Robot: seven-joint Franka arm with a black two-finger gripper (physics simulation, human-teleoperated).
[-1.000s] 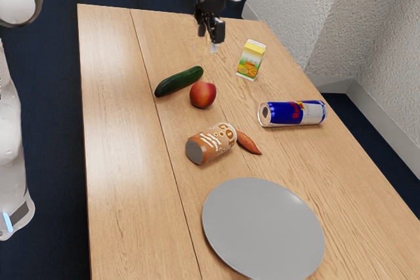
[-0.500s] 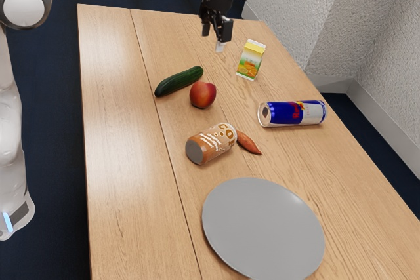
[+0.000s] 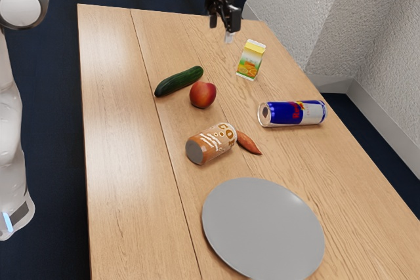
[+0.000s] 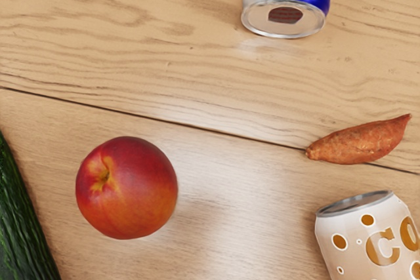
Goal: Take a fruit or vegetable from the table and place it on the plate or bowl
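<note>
A red-yellow peach (image 3: 203, 94) lies mid-table, near a dark green cucumber (image 3: 178, 80). A small orange sweet potato (image 3: 249, 142) lies close to a tan can. The grey plate (image 3: 262, 227) sits near the front edge. My gripper (image 3: 222, 24) hangs open and holds nothing, high above the far part of the table, beyond the peach and close to the juice carton. In the wrist view the peach (image 4: 126, 187), the cucumber (image 4: 20, 234) and the sweet potato (image 4: 359, 142) lie below my hand.
A tan can (image 3: 210, 143) lies on its side beside the sweet potato. A blue energy-drink can (image 3: 292, 113) lies toward the exterior view's right. A yellow juice carton (image 3: 251, 60) stands at the back. The wall rises behind the table's right edge.
My gripper has shifted toward the exterior view's right and a little higher, nearer the juice carton. The objects on the table have stayed put.
</note>
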